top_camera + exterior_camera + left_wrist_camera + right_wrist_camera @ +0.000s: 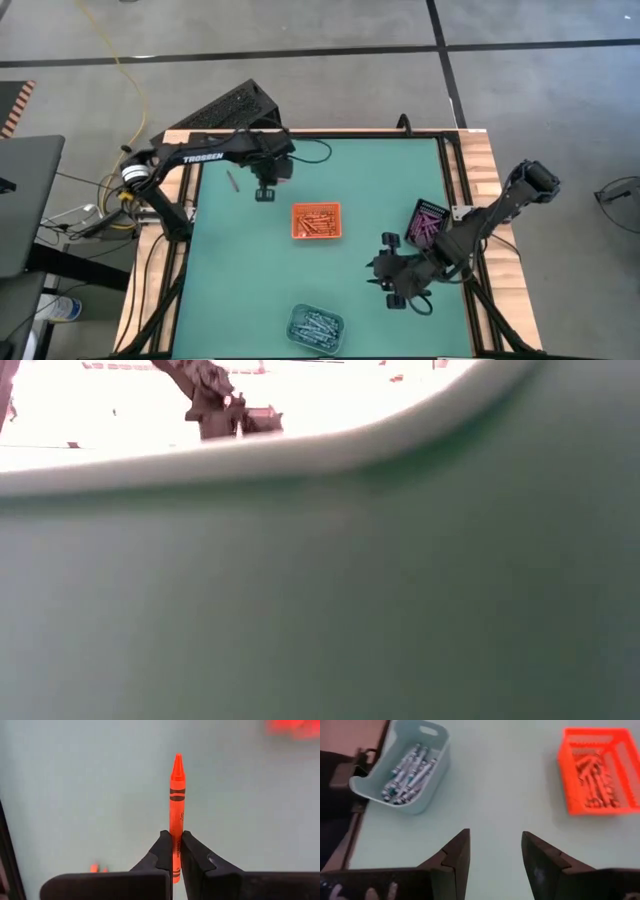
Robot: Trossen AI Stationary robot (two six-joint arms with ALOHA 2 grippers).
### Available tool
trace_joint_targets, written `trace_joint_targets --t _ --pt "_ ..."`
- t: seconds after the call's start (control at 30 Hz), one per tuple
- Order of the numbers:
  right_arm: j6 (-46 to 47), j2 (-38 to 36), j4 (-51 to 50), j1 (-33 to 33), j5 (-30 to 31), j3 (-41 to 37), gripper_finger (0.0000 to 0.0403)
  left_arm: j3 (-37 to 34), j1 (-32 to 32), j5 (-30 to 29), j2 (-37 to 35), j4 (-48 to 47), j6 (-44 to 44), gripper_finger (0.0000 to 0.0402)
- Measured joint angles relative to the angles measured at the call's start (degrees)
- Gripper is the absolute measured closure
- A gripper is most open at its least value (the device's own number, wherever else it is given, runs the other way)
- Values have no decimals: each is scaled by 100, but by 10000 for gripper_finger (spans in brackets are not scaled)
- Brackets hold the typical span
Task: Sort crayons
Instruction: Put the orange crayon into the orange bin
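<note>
One orange crayon (176,805) is pinched upright between the left gripper (173,851) fingers above the green desk (250,270); the right gripper (492,852) hovers open near the orange tray (316,221).

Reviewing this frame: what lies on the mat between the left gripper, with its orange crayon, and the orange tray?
Nothing: in the high view, only bare green mat separates the left gripper, shut on the orange crayon, from the orange tray.
</note>
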Motion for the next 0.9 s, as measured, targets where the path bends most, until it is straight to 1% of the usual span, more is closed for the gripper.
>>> trace_joint_targets --t 0.17,0.37,0.47,0.63,0.83,0.9 --pt "605 0 -332 375 759 0 234 393 -762 483 -225 80 -234 401" --pt "1030 10 -380 877 1620 0 234 481 -1671 1277 -280 479 -539 401" --pt "1075 108 -330 1065 1914 0 234 481 -2014 1541 -280 757 -690 401" --pt "1087 493 -165 1149 2005 4 234 481 -2396 1523 -280 1318 -835 401" --pt "1086 1005 -81 1069 2024 2 234 481 -2439 1495 -194 1719 -951 401" --pt "1084 1114 -49 1042 2027 2 234 471 -2422 1587 -164 1664 -987 399"
